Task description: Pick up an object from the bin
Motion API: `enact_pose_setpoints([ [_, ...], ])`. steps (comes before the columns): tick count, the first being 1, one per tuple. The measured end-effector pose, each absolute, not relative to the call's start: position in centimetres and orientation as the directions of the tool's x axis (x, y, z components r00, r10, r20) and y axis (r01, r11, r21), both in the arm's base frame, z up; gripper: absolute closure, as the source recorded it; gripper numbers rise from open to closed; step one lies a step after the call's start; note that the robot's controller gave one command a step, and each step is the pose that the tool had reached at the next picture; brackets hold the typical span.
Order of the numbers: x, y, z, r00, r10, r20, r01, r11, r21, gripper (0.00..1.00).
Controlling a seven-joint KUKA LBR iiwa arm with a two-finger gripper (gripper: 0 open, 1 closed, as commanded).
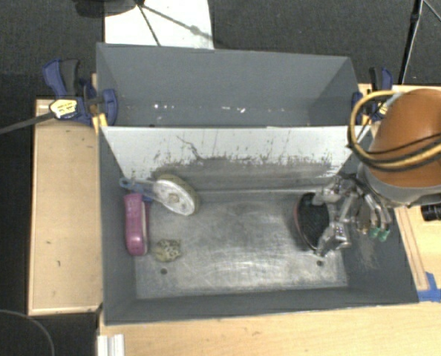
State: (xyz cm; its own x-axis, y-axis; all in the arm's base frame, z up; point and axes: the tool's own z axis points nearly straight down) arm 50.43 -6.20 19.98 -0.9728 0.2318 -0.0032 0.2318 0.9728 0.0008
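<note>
Jaws: down at the right end of the grey bin [243, 247], just beside a black round thing [308, 218]; we cannot tell whether they are parted or clenched.
Bin's left end: purple oblong piece [135, 225], white disc [174, 197], small speckled lump [167, 251].

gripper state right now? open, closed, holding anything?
Gripper: cannot be told whether open or closed. It is low at the right end of the bin, against a dark round object; a grasp on it cannot be confirmed.
</note>
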Motion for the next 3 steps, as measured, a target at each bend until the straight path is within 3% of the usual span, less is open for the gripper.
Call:
enact_pose_setpoints([
  [1, 55.6, -10.0, 9.8, -0.979, 0.204, -0.027, 0.204, 0.979, 0.004, 0.0],
  [2, 55.6, -9.9, 10.2, -0.978, 0.206, -0.029, 0.206, 0.979, 0.003, 1.0],
  [3, 55.5, -10.9, 22.1, -0.986, 0.167, -0.01, 0.167, 0.986, -0.001, 1.0],
])
